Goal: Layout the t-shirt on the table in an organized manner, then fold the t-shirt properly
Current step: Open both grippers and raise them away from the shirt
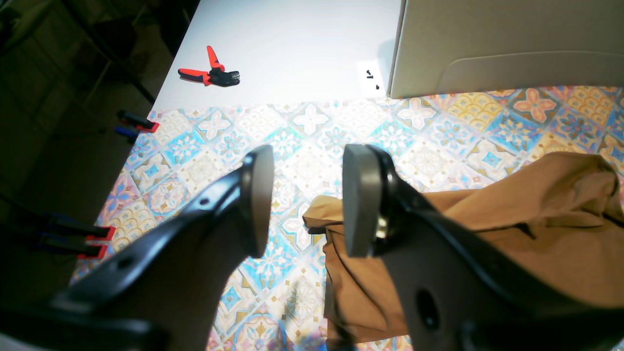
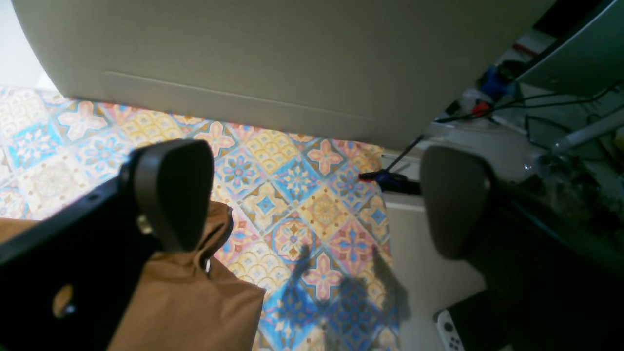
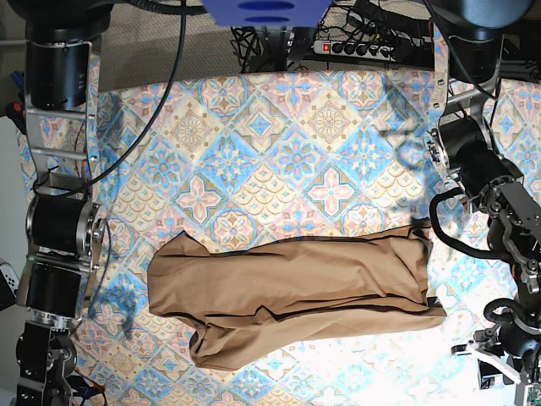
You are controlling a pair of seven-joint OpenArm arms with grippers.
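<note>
The tan t-shirt (image 3: 296, 292) lies bunched lengthwise across the near half of the patterned table (image 3: 279, 127), with creases and overlapping layers. In the left wrist view my left gripper (image 1: 307, 200) hangs above the table (image 1: 312, 126) with its jaws apart and nothing between them. The t-shirt's (image 1: 536, 219) edge lies just behind its right finger (image 1: 360, 200). In the base view this gripper (image 3: 489, 359) sits off the shirt's right end. My right gripper (image 2: 312, 195) stands wide open over the table (image 2: 321, 214), and the t-shirt (image 2: 195, 302) lies under its left finger (image 2: 170, 190).
Red-and-black pliers (image 1: 209, 73) lie on a white surface beyond the cloth. A beige panel (image 1: 487, 44) stands along the near edge, seen also as the beige panel (image 2: 268, 58). Clamps (image 1: 83, 239) grip the table edge. A power strip (image 3: 359, 46) and cables lie at the back.
</note>
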